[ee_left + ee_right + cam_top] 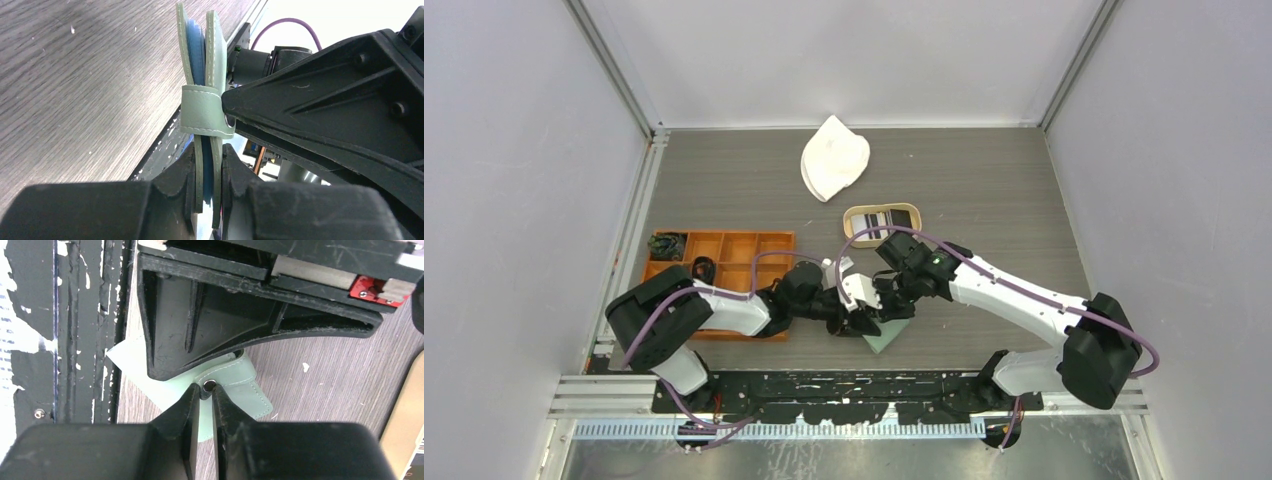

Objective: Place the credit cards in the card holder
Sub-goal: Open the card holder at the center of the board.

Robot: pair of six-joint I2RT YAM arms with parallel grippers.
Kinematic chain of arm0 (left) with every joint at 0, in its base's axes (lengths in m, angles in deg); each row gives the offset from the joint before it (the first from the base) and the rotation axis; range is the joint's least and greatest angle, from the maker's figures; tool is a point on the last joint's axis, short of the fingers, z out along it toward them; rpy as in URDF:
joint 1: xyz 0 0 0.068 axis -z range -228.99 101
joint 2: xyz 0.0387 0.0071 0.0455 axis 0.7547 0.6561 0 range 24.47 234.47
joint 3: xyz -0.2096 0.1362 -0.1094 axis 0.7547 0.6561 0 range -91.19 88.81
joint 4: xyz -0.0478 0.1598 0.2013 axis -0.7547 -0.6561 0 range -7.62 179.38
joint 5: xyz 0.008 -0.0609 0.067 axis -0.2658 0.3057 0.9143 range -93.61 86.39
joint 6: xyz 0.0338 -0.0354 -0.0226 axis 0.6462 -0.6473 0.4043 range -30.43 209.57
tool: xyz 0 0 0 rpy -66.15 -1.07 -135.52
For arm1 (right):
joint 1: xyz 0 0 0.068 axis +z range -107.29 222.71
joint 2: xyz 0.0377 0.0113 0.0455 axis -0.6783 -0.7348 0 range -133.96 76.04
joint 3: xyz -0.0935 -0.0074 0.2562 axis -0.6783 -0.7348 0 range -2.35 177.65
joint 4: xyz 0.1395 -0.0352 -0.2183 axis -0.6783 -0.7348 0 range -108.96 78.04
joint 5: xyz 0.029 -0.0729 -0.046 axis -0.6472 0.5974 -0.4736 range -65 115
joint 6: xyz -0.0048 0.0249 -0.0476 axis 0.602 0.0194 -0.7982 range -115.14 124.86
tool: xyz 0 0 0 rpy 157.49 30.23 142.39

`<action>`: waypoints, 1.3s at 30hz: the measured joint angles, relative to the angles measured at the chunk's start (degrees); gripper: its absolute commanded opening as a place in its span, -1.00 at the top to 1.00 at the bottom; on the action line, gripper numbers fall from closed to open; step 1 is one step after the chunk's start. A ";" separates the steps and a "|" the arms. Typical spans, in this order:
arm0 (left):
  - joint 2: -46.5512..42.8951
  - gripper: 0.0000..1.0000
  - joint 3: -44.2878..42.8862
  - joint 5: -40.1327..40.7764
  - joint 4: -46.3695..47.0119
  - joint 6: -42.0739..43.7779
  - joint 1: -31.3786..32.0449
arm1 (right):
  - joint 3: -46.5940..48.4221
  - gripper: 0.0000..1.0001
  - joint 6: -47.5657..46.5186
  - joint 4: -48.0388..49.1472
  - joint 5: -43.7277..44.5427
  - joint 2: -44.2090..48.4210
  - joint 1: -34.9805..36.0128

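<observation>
L fingers [180, 176] clamp card holder [200, 107]; R fingers [187, 410] pinch its tab [235, 377] (nearly shut).

Sage-green card holder [200, 112], orange tray [742, 262], tan tray [854, 222], grey woodgrain table [984, 190]

I find no words, numbers or logos that I can read. The cards [889, 218] in the tray [849, 226] show only dark bars, any print too small to make out. The card holder [201, 111] shows plain stitched green, and the red board [382, 290] carries marks too fine for me.
</observation>
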 measured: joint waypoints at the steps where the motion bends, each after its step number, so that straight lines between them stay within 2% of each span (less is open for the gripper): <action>1: 0.00 1.00 0.04 0.09 0.04 0.02 -0.02 | 0.00 0.81 0.57 0.07 0.22 0.00 0.02; 5: -0.13 1.00 0.44 0.66 -0.87 1.66 -0.02 | 0.39 0.96 2.82 0.81 -0.09 -0.07 -0.66; 11: -4.24 1.00 0.44 1.33 -7.52 9.68 0.09 | 1.42 0.98 5.29 2.45 -3.32 -0.04 -4.46; 13: -5.18 0.78 0.44 1.55 -9.14 12.79 0.24 | 1.73 0.98 5.88 2.58 -4.26 -0.04 -5.51; 17: -6.51 0.13 0.44 2.93 -12.22 19.10 0.48 | 2.23 0.98 7.26 2.32 -5.42 -0.57 -5.84; 20: -7.26 -0.20 0.44 4.96 -14.27 23.30 0.50 | 3.45 0.98 8.63 2.10 -5.66 -2.40 -5.90; 27: -10.71 -0.49 2.19 13.00 -16.98 30.42 0.50 | 4.48 0.98 12.26 1.97 -6.03 -6.40 -9.70; 36: -35.23 -0.77 16.46 23.39 -12.31 38.34 0.59 | 5.22 0.98 12.74 0.20 -10.19 -7.41 -13.09; 39: -42.80 -0.79 18.95 25.77 -11.87 40.50 0.68 | 6.88 0.98 10.97 -2.99 -12.44 -7.43 -13.62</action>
